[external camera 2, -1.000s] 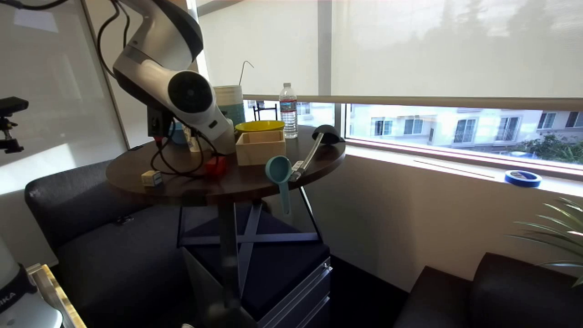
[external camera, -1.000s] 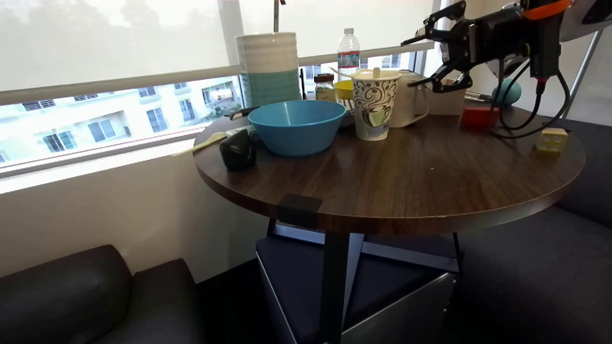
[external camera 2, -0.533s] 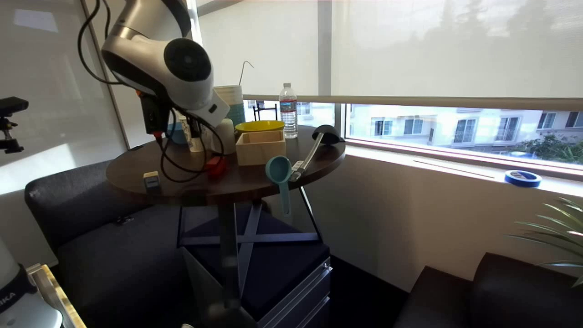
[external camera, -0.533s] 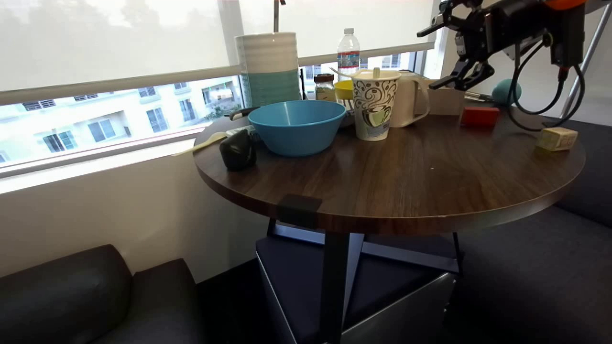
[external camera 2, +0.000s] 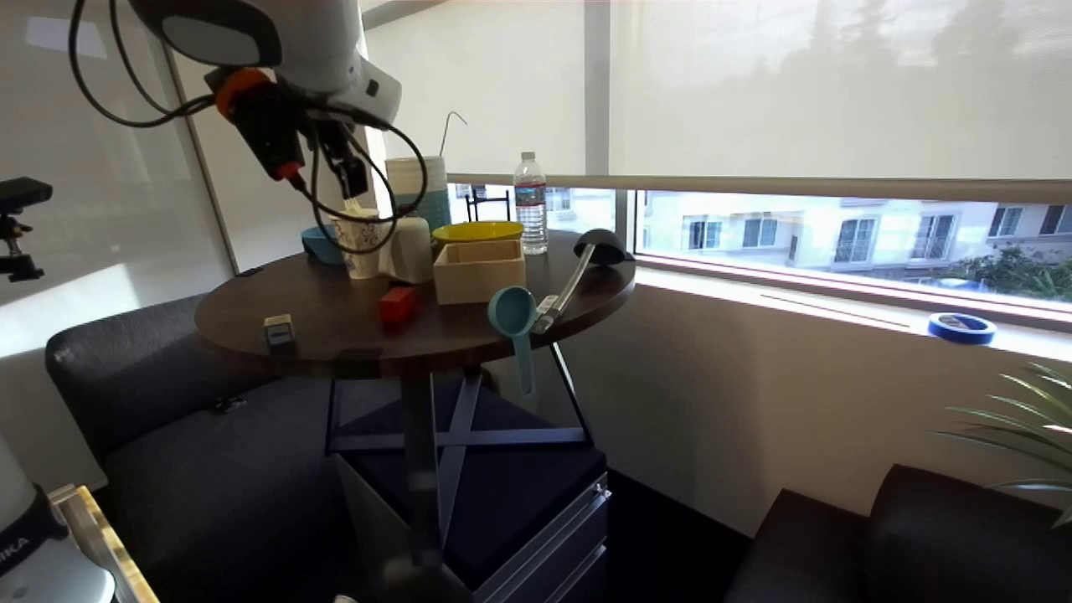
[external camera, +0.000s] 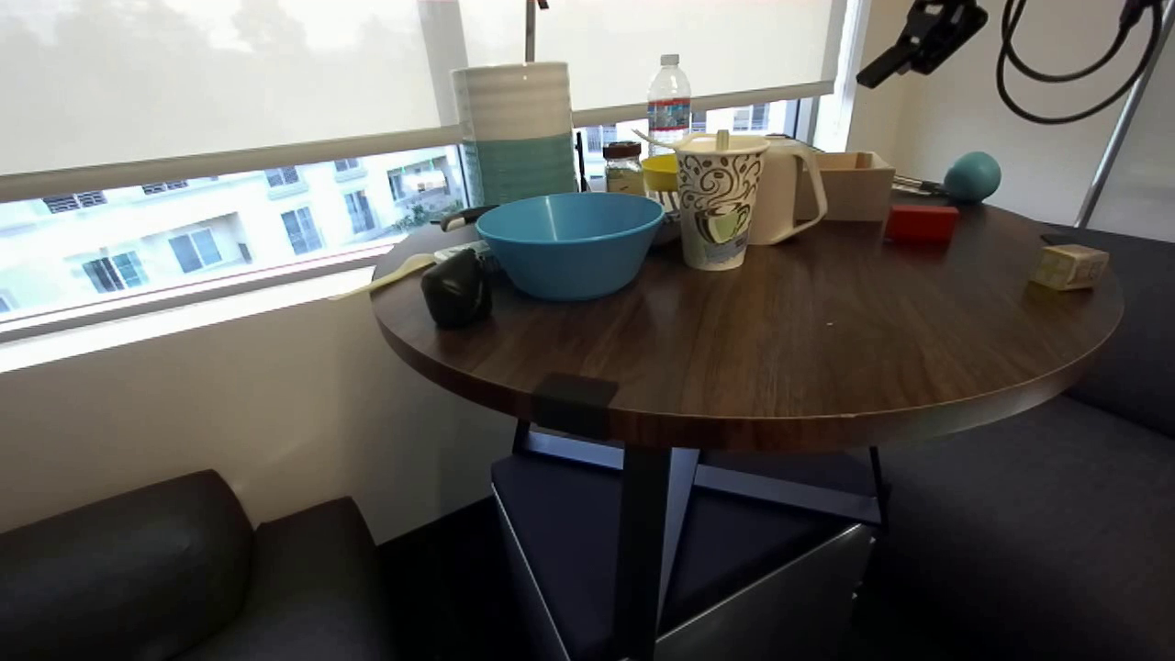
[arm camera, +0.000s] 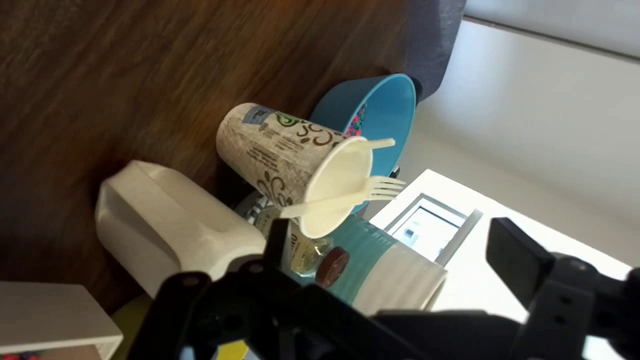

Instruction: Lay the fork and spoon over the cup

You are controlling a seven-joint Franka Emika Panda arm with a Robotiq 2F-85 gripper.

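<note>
The cup (external camera: 722, 211) stands upright on the worktop (external camera: 872, 349), between the blue bowl (external camera: 571, 248) and the white jug (arm camera: 175, 215). In the wrist view the fork (arm camera: 345, 200) lies across the cup's mouth, its handle jutting past the rim on one side and its tines on the other. A second pale utensil (arm camera: 380, 144) pokes out over the rim, apart from the fork; its other end cannot be made out, so whether it is the spoon is uncertain. In an exterior view, a third pale utensil (external camera: 404, 273) reaches past the worktop's edge beside a black object (external camera: 457, 289); its kind is unclear too.

The pincer (arm camera: 387, 240) is released: its jaws stand wide apart with nothing between them, clear of the cup and the cutlery.

The fork's part of the task looks done. If the second utensil is the spoon, the step in hand is probably the last one, and the next move calls only for drawing well clear without brushing the handles. If the spoon is the piece at the edge, the placing is likely half finished: the pincer would need to go there, pinch the thin handle, and lower it gently across the rim beside the fork. A paper-looking cup could tip at a light knock.
</note>
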